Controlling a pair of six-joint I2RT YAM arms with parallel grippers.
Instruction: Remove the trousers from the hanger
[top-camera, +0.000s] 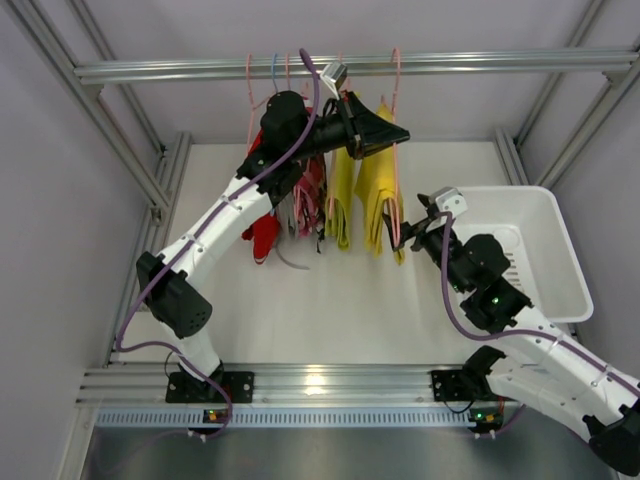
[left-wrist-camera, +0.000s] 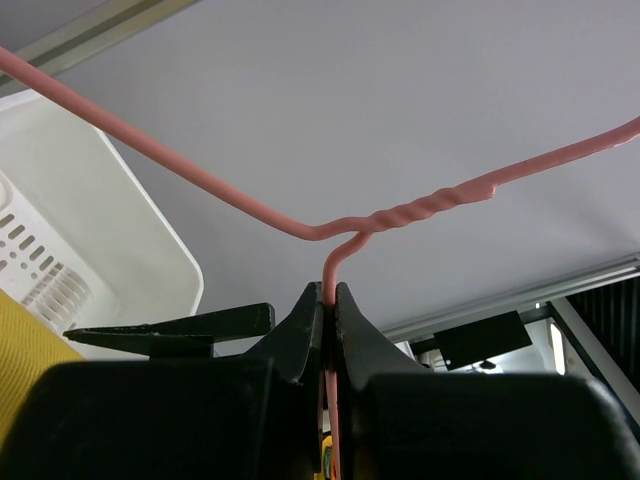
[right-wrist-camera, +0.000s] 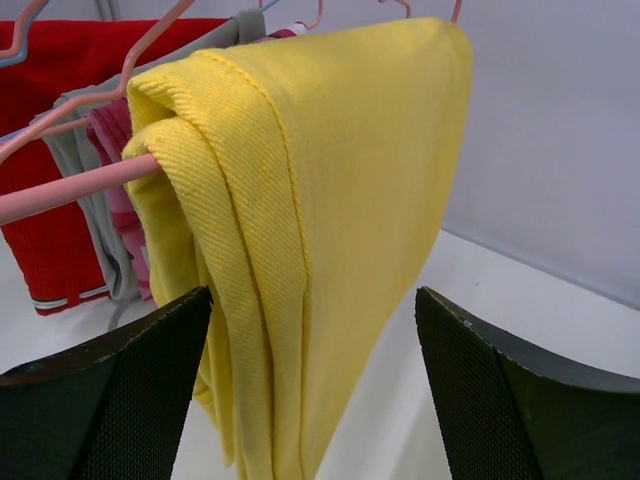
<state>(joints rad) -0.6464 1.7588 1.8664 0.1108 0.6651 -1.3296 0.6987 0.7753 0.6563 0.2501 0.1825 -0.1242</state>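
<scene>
We are seeing two trousers hanging lengthwise down, far: the bright yellow pair right of the yellow-green pair. Our left fingers are pinching the pink hanger; our right fingers are standing spread around the bright yellow pair.

Bright, even white light throughout. Faint soft shadows on the table. Glare patch on the near rail. Weave of the yellow trousers sharp, background slightly soft.

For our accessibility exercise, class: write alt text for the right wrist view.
Folded bright yellow trousers drape over a pink hanger bar, framed by the two black fingers of the open right claw. A red garment hangs behind, at left.
</scene>
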